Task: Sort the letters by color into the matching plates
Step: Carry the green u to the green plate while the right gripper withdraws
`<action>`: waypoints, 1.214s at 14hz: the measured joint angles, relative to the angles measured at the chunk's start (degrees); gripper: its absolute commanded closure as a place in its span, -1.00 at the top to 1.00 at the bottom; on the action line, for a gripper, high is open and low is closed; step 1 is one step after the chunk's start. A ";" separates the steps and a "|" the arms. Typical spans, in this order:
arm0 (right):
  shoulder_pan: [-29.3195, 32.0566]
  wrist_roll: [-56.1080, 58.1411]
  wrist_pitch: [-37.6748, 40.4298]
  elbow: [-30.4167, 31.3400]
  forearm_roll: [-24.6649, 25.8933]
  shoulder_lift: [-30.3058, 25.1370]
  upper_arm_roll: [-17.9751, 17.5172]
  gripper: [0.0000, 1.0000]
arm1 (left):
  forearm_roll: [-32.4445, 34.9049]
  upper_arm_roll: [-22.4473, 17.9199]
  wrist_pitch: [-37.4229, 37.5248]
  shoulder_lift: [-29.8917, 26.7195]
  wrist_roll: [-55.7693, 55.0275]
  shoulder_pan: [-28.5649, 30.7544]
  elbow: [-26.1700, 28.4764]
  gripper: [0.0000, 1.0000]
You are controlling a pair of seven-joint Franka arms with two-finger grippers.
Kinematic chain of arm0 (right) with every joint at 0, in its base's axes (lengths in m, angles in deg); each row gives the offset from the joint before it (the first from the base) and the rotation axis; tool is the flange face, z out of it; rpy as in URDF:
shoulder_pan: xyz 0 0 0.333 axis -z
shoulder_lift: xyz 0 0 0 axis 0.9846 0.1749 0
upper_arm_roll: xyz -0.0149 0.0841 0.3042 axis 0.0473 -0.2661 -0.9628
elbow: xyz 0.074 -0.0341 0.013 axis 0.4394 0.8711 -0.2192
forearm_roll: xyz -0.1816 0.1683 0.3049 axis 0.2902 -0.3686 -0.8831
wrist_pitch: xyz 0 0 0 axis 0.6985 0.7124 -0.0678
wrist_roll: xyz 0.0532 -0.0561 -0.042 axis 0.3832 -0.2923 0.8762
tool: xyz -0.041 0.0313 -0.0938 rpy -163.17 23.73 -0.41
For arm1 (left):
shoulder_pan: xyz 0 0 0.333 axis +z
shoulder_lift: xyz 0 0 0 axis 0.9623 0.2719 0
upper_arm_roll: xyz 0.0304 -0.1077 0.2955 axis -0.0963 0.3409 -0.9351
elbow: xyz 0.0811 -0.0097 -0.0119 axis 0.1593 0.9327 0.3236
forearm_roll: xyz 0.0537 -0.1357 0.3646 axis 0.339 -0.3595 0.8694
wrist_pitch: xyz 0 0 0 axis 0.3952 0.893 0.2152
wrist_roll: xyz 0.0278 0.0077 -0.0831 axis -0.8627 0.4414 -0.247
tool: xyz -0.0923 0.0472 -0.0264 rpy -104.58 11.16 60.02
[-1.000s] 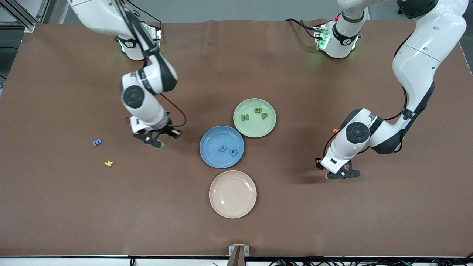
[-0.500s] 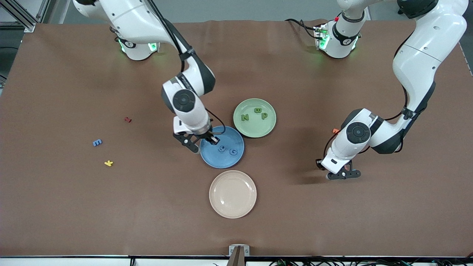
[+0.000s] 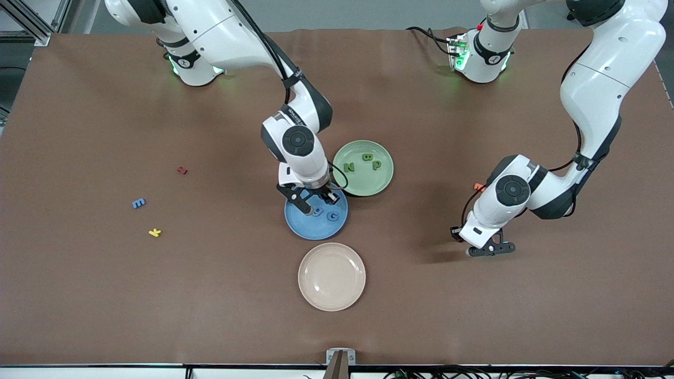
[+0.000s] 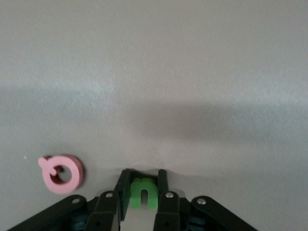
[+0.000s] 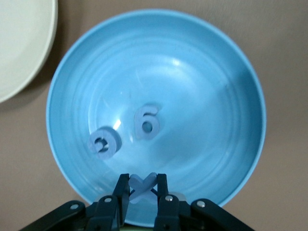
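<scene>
Two grips carry the risk. Right end effector (image 5: 143, 190), over the blue plate (image 3: 300, 223), pinches a blue letter (image 5: 142, 186); released crooked, it could land on the two blue letters (image 5: 126, 134) already inside. Left end effector (image 4: 143, 190), down at the counter (image 3: 474, 316), clamps a green letter (image 4: 143, 192) near a pink letter (image 4: 61, 173); the thin foam might slip before reaching the green plate (image 3: 379, 184).

A cream plate (image 3: 331, 276) sits near the table's front edge; yellow (image 3: 154, 232) and dark red (image 3: 181, 170) letters lie toward the right arm's end, a pink letter (image 4: 61, 173) elsewhere.
</scene>
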 measured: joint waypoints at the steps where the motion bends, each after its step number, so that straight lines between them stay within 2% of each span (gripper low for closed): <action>1: -0.36 -0.41 0.00 -0.38 0.00 0.35 0.00 -1.00 | -0.97 1.52 2.34 -0.07 -0.41 0.20 -0.04 -0.74; 5: -0.63 -0.58 0.00 -1.27 0.00 1.48 0.10 -0.98 | -1.99 10.27 11.21 -1.05 -7.95 0.40 -0.24 -0.74; 6: -0.63 -0.58 0.00 -1.39 0.00 1.59 0.14 -0.66 | -2.09 11.92 12.46 -1.20 -9.90 0.14 -0.22 -0.74; 7: -0.63 -0.61 0.00 -1.47 -0.04 1.65 0.16 0.75 | -2.21 13.39 13.13 -1.20 -11.80 -0.26 -0.18 -0.74; 8: -0.62 -0.68 0.00 -1.55 -0.30 1.71 0.22 1.00 | -2.39 14.48 13.33 -1.21 -13.67 -1.01 -0.09 -0.74; 14: -0.62 -0.70 0.00 -2.02 -0.80 1.76 0.41 1.00 | -4.55 15.17 13.36 -1.03 -26.15 -13.00 -0.97 -0.74; 17: -0.62 -0.70 0.00 -2.05 -0.79 1.76 0.45 1.00 | -4.77 15.06 13.36 -0.14 -27.78 -16.26 -1.57 -0.74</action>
